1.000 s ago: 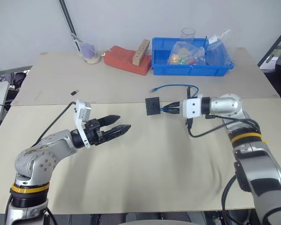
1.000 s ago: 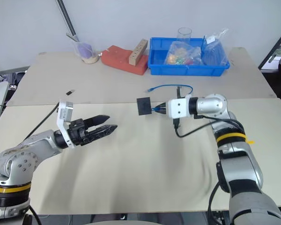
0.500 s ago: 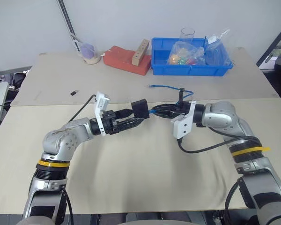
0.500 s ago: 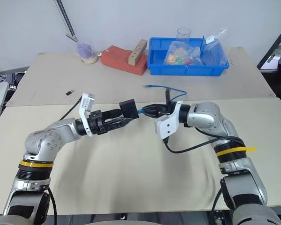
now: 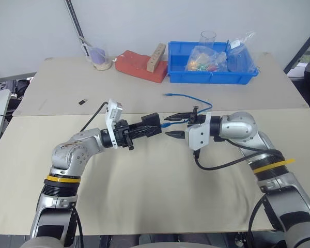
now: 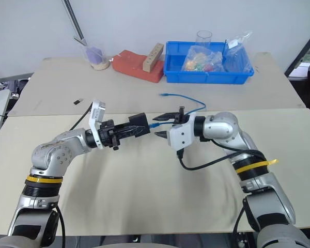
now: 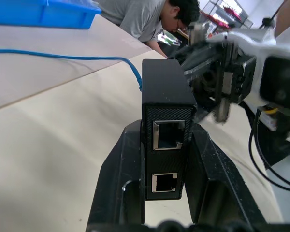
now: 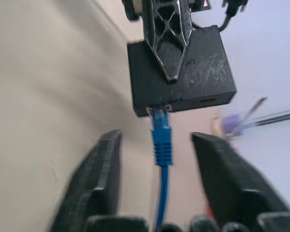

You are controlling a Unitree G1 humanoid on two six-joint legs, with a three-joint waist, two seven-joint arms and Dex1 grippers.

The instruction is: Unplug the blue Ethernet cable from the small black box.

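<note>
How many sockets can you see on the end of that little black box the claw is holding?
2, stacked on the small black box end facing the left claw: one farther from the wrist, one nearer. The opposite end, where the blue Ethernet cable plugs in, may hide more.

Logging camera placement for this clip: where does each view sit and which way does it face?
Head stereo pair: looks down over the beige table; both arms show.
Left wrist: looks along the left tool, clamped on the small matte-black plastic box.
Right wrist: looks along the right tool, open around the thin bright-blue Ethernet cable.
Shared: box, cable.
</note>
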